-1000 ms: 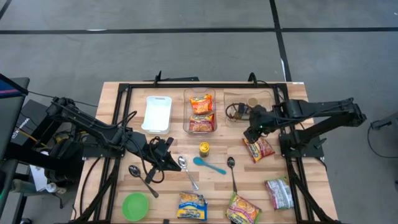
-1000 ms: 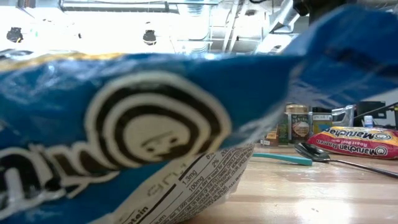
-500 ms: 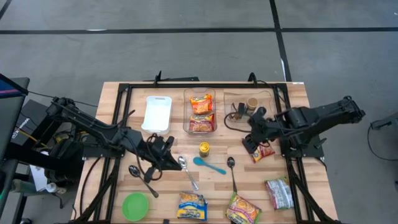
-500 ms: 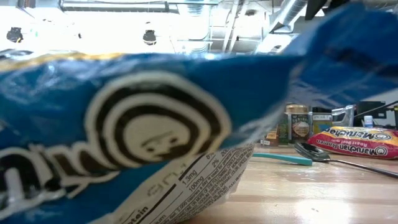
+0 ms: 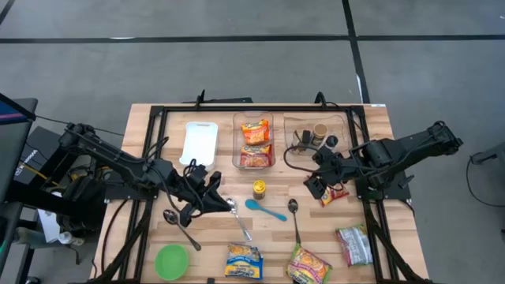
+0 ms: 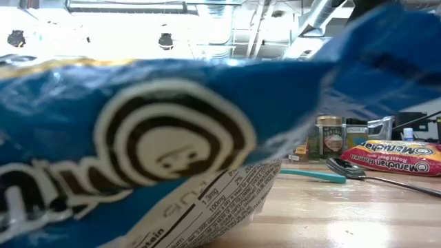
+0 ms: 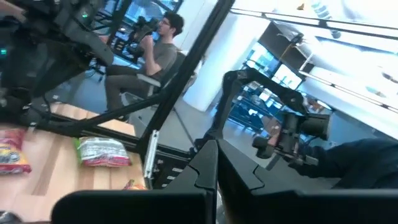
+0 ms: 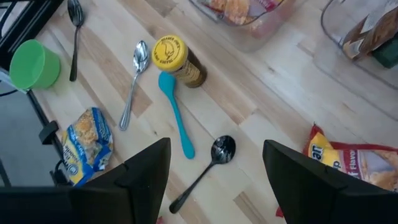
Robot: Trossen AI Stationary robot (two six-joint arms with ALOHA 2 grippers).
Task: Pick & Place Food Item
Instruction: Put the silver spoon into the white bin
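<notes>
From my station, nearest the front edge of the table [image 5: 142, 118] I see the green cup [image 5: 171, 261] by the left front corner, then a blue noodle packet [image 5: 243, 261], a yellow-green packet [image 5: 308, 266] and a green-and-red packet [image 5: 354, 244] toward the right front corner. In mid-table, my left arm reaches in high from the left edge, its wrist nearly level, and the left gripper [image 5: 211, 197] sits pinched shut with nothing in it, just beside a silver spoon [image 5: 237, 216]. My right arm folds in from the right edge and tips downward; the right gripper [image 5: 318, 187] hangs with its fingers [image 8: 146, 168] partly open and empty, just beside the red ramen packet [image 5: 334, 193] lying on the wood. Between the arms lie the yellow-lidded jar [image 5: 258, 188], a blue spoon [image 5: 265, 209] and a dark spoon [image 5: 293, 217]. Toward the far edge stand a white tray [image 5: 200, 143] and a clear bin [image 5: 253, 143] holding two ramen packets.
</notes>
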